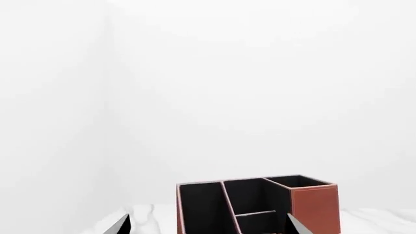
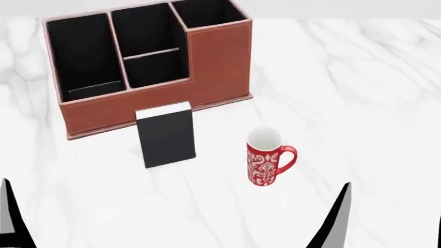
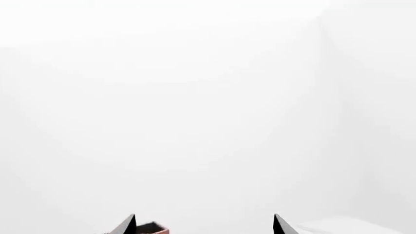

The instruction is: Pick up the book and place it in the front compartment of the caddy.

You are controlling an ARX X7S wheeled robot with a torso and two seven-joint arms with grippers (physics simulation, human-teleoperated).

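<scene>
Inspection of the white marbled bench (image 2: 358,88): the book (image 2: 167,135) stands upright on the bench, black cover toward the head camera and white page edge uppermost, just in front of the caddy (image 2: 206,67) at the middle of its low front wall; whether it touches that wall cannot be told. The caddy, reddish-brown outside and black inside with pale stitching, sits at the far left of the bench and shows several compartments: a tall one at its left, a divided middle section, and a raised one at the rear right. All visible compartments show only black interior. A red patterned mug (image 2: 265,160) with a white interior stands near the book on its right, apart from it, handle pointing right. The left end effector (image 1: 204,226) appears in the left wrist view as two dark fingertips spread well apart at the frame edge, released and grasping nothing, with the caddy between and beyond them. The right end effector (image 3: 204,226) likewise shows two dark tips held wide apart in the right wrist view, released and empty, facing mostly blank white background. In the head view, dark finger tips of both arms rise at the lower edge, well short of the book.
</scene>
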